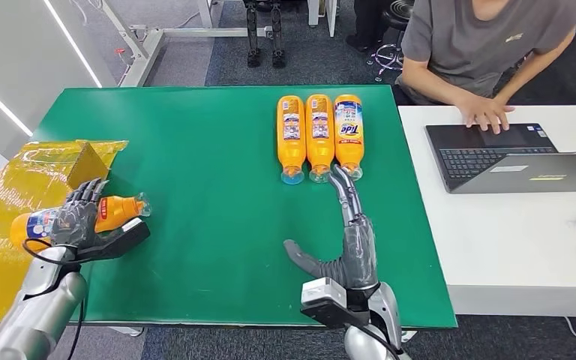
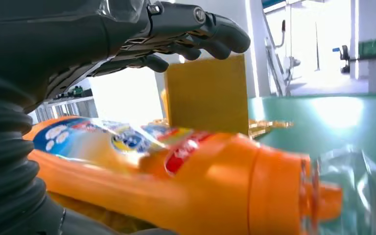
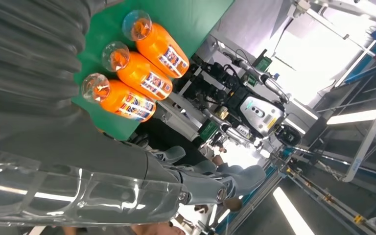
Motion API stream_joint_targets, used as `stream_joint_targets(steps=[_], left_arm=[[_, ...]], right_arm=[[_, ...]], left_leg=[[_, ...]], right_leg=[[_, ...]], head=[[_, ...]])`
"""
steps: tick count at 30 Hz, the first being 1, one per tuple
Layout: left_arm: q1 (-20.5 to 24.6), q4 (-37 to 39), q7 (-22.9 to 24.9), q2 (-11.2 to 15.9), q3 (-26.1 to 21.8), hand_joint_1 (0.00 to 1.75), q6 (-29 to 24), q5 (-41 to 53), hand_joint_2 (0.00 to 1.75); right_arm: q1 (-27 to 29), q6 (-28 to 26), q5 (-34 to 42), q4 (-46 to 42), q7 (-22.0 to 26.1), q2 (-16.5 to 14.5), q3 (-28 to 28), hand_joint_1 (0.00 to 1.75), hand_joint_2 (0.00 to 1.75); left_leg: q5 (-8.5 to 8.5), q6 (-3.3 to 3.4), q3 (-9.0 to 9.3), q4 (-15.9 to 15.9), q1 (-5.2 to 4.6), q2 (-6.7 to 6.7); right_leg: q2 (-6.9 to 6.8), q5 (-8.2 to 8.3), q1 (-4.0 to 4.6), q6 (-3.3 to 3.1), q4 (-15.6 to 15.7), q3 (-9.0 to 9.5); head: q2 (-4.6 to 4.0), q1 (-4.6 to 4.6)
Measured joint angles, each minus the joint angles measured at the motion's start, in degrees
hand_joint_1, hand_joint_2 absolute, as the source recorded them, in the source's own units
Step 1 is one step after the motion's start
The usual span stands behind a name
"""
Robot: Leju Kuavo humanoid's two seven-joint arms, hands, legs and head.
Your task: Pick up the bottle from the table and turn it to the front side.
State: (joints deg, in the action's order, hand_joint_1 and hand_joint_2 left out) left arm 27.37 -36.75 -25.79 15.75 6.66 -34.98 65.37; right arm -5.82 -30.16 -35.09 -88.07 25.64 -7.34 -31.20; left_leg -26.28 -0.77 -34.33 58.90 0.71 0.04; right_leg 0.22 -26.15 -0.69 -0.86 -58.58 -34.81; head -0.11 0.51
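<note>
An orange bottle (image 1: pixel 82 217) is sideways at the left hand (image 1: pixel 82 225), fingers (image 1: pixel 82 196) open over it, seemingly just above the green worktop (image 1: pixel 210 225). The right hand (image 1: pixel 349 244) is held empty, fingers apart, near three lying bottles (image 1: pixel 319 135).

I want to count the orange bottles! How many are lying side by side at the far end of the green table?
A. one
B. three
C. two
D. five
B: three orange bottles lie in a row at the far edge of the green table, while the open left hand is at a fourth bottle apart from them.
</note>
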Motion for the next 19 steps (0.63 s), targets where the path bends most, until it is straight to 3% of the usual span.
stream_joint_targets(steps=[8, 13, 19], left_arm=[[-7.2, -17.9, -12.4, -2.3, -6.5, 0.0, -0.8, -18.6, 1.75], [-9.1, -28.7, -14.0, -3.5, -6.3, 0.0, -1.0, -29.2, 1.75], [-8.9, -40.5, -14.3, -4.2, -1.7, 0.0, -0.9, -42.5, 1.75]], right_arm=[[-1.3, 0.0, 1.8, 1.9, 1.2, 0.0, -0.1, 0.0, 1.75], [-2.5, 0.0, 2.7, 3.4, 2.0, 0.0, -0.6, 0.0, 1.75], [-3.7, -0.7, 4.2, 5.6, 2.8, 0.0, -1.7, 0.0, 1.75]], left_leg=[[0.0, 0.01, -0.02, 0.0, -0.01, -0.01], [0.0, 0.01, -0.02, 0.0, 0.0, -0.03], [0.0, 0.01, -0.01, 0.0, 0.0, -0.05]], right_leg=[[-0.02, 0.01, 0.0, 0.01, 0.0, 0.0], [-0.05, 0.01, 0.0, 0.0, 0.0, -0.01], [-0.07, 0.01, 0.0, 0.0, 0.0, -0.02]], head=[[0.0, -0.01], [0.0, 0.01], [0.0, 0.0]])
